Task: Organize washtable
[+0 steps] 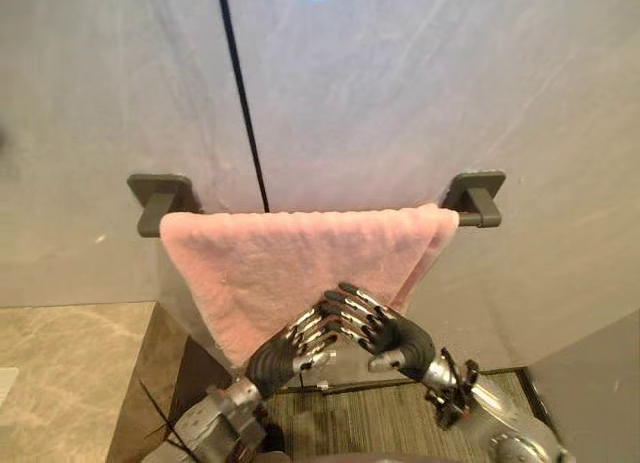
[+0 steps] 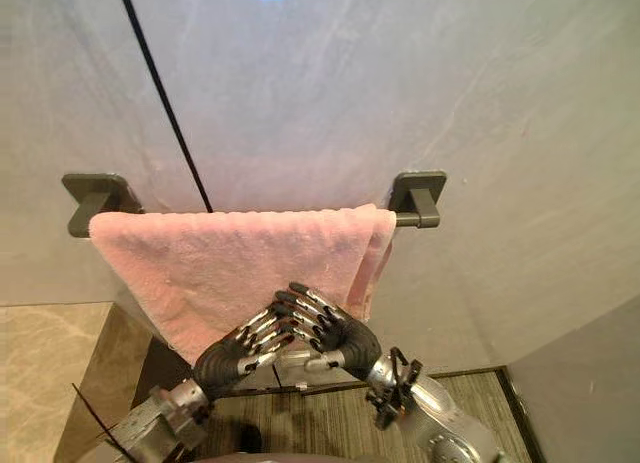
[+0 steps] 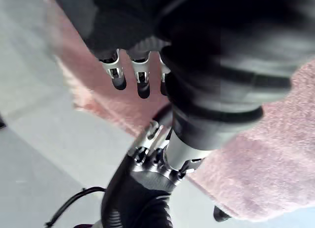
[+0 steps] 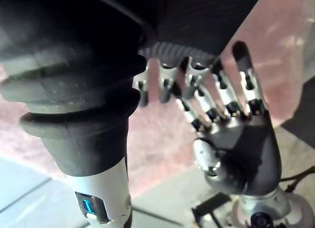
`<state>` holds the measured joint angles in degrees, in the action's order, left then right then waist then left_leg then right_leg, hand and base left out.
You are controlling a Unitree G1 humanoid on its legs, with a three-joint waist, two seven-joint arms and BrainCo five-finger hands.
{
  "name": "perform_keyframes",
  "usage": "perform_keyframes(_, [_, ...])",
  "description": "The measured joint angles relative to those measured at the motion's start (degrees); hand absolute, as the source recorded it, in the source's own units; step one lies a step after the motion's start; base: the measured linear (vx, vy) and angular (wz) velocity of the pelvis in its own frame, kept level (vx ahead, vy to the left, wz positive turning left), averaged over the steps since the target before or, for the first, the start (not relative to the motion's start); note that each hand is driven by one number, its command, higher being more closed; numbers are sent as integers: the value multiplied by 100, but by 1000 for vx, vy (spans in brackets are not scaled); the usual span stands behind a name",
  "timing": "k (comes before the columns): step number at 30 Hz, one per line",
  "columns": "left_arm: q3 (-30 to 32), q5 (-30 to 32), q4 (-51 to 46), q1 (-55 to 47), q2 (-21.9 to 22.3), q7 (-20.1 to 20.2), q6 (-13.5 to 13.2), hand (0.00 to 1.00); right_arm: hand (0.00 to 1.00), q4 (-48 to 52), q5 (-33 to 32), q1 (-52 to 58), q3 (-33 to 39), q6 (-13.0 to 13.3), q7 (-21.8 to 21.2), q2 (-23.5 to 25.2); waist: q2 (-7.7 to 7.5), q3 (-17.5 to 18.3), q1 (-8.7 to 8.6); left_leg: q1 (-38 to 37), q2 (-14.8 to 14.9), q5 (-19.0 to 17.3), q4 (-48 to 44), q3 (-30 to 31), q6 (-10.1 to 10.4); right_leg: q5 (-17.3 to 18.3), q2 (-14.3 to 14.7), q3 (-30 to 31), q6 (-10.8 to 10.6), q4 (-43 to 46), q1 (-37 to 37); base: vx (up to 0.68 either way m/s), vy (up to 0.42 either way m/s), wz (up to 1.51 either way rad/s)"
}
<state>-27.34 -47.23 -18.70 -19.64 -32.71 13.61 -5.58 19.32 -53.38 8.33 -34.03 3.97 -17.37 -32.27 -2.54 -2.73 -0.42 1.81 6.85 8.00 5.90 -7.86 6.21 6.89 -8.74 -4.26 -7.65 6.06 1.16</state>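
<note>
Robot hands [image 1: 285, 351] [image 1: 400, 335] crossed, fingers apparently straight.

A grey wall [image 1: 400, 83] with a black vertical seam [image 1: 240, 93] stands above a beige marble surface [image 1: 60, 373].

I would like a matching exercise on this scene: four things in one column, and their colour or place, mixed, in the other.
1 towel
2 rail
3 left hand
4 right hand

a dark, on the wall
b its arm comes from lower left
c pink, hung over the rail
d its arm comes from lower right

Pairs: 1c, 2a, 3b, 4d
</note>
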Motion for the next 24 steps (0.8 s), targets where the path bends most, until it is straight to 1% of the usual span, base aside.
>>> perform_keyframes(1, [16,240,4,63,263,-165,-26,0,0,-114,49,-85,-50,4,110,219,0,32,33,78,0,17,0,13,16,-7,2,-13,4,0,-71,7,3,6])
perform_keyframes(3, [123,473,14,77,590,-326,-58,0,0,-256,214,-214,-62,20,184,478,-2,48,51,154,2,44,-1,15,11,-39,4,-11,25,-4,-142,0,0,0])
perform_keyframes(5, [244,1015,90,168,1013,-595,-120,0,0,-500,484,-352,-65,25,338,791,-14,58,96,164,-5,73,-3,16,-18,-77,1,-12,4,-17,-146,47,-6,-1])
perform_keyframes(6, [265,1103,145,227,1075,-635,-124,0,0,-540,527,-375,-60,30,370,843,-16,60,112,165,-7,101,-3,18,-29,-78,1,-12,5,-17,-146,56,-12,0])
perform_keyframes(7, [336,1395,222,299,1163,-741,-132,0,0,-636,692,-445,-58,64,384,907,-17,63,112,169,-6,102,-4,38,-30,-79,4,-17,6,-9,-144,54,-16,1])
perform_keyframes(10, [556,1923,323,343,1348,-879,-138,0,0,-821,956,-547,-26,69,476,960,-3,74,103,191,-5,102,-4,65,-30,-78,8,-29,6,-14,-151,31,-11,1])
perform_keyframes(12, [618,2140,398,352,1460,-903,-143,0,0,-945,1110,-585,31,67,482,1029,9,81,99,194,-4,102,-4,66,-30,-78,8,-29,7,-15,-155,0,0,0])
perform_keyframes(15, [774,2662,542,407,1750,-1025,-157,0,0,-1090,1340,-605,134,57,494,1185,34,103,101,223,-2,103,-1,65,-31,-77,10,-28,8,-10,-198,-32,5,0])
perform_keyframes(18, [870,3021,670,515,1960,-1128,-174,0,0,-1155,1472,-627,297,12,498,1291,91,162,99,362,3,111,-1,57,-26,-101,15,-23,17,-8,-338,-62,14,1])
perform_keyframes(21, [1007,3291,769,519,2136,-1158,-195,0,0,-1303,1573,-633,387,-8,494,1434,104,170,84,368,6,107,0,44,-19,-115,15,-9,43,-26,-346,-35,13,-2])
perform_keyframes(23, [1031,3448,803,546,2175,-1244,-222,0,0,-1380,1576,-629,468,-29,495,1509,107,173,87,395,10,95,0,39,-3,-121,19,-6,49,-34,-372,-14,4,-2])
perform_keyframes(24, [1058,3448,803,548,2224,-1245,-229,0,0,-1385,1576,-630,499,-33,493,1530,112,206,90,463,13,97,0,25,-3,-135,22,11,44,-35,-453,-27,8,-5])
